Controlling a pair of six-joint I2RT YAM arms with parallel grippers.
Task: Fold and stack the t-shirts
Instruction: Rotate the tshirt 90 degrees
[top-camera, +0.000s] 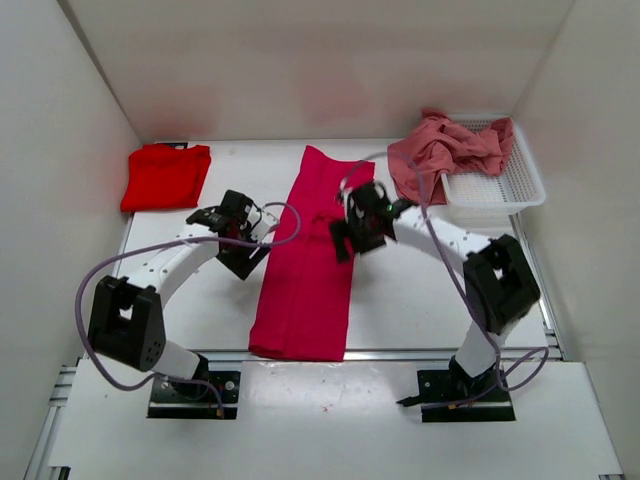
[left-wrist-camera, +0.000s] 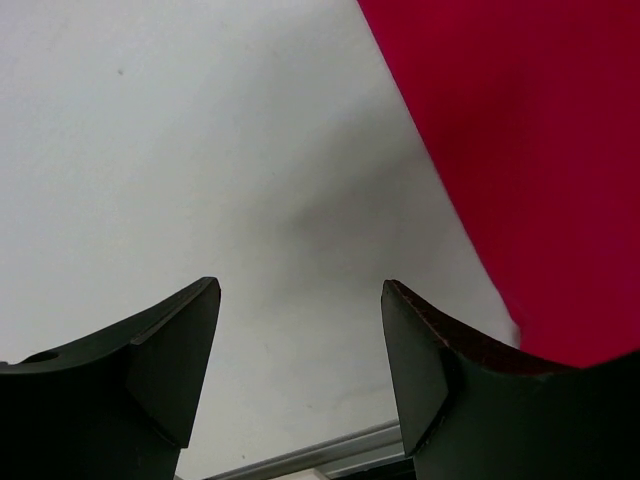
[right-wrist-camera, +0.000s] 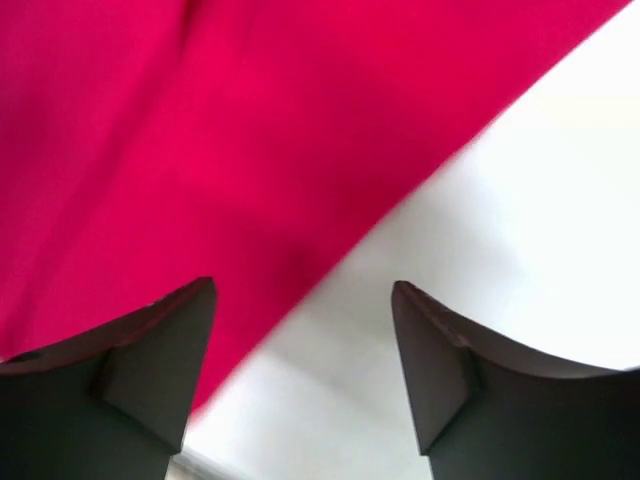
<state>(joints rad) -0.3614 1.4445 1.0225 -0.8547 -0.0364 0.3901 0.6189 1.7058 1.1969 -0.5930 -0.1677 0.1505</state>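
Crimson-magenta t-shirt (top-camera: 305, 270) lies as a long, narrow folded strip down the middle of the white table (top-camera: 420, 300). My left gripper (left-wrist-camera: 300, 285) hovers just left of that strip, over bare table, jaws spread wide with nothing between them. My right gripper (right-wrist-camera: 303, 285) hangs over the strip's right edge, toward its far end, jaws likewise spread and holding nothing. Far left of the strip, a bright red t-shirt (top-camera: 165, 177) sits folded. To the strip's far right, a salmon pink t-shirt (top-camera: 445, 150) is crumpled, draped over the rim of a white mesh basket (top-camera: 510, 185).
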